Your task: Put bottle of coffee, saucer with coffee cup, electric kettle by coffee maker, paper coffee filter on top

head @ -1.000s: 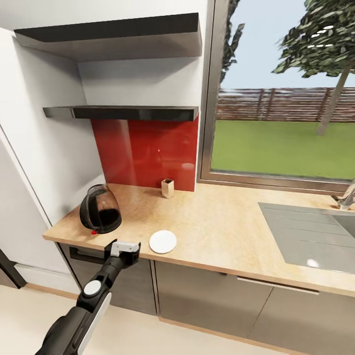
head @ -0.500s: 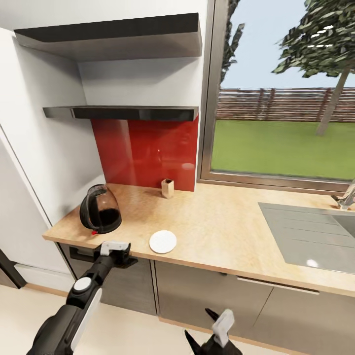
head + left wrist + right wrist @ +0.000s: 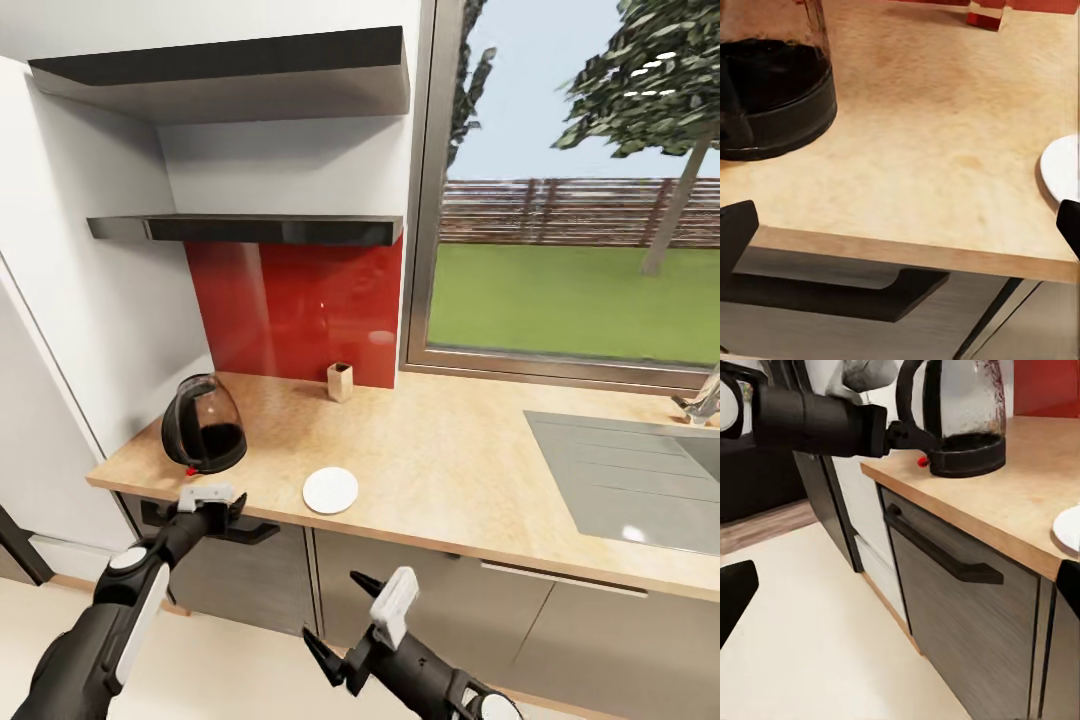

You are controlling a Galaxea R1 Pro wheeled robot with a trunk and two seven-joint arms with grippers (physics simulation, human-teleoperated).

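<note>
The electric kettle [image 3: 203,437], dark glass on a black base with a red switch, stands at the left end of the kitchen countertop [image 3: 440,450]. To its right, by the front edge, lies the white saucer [image 3: 330,490]. My left gripper [image 3: 232,516] is open, just above counter height in front of the kettle; its wrist view has the kettle [image 3: 772,90] and the saucer [image 3: 1061,169]. My right gripper [image 3: 342,620] is open, low before the cabinets, facing the kettle [image 3: 960,412] and my left arm [image 3: 817,420]. The coffee maker, bottle of coffee and coffee cup are out of view.
A small wooden box [image 3: 340,381] stands against the red backsplash. The grey sink [image 3: 630,480] is set in the counter at the right. Two dark shelves [image 3: 250,228] hang above the kettle. A drawer with a black handle [image 3: 945,559] sits under the counter edge.
My left arm has shifted slightly to the left, in front of the counter edge. My right gripper has risen into the head view from the bottom. Kettle and saucer have not moved.
</note>
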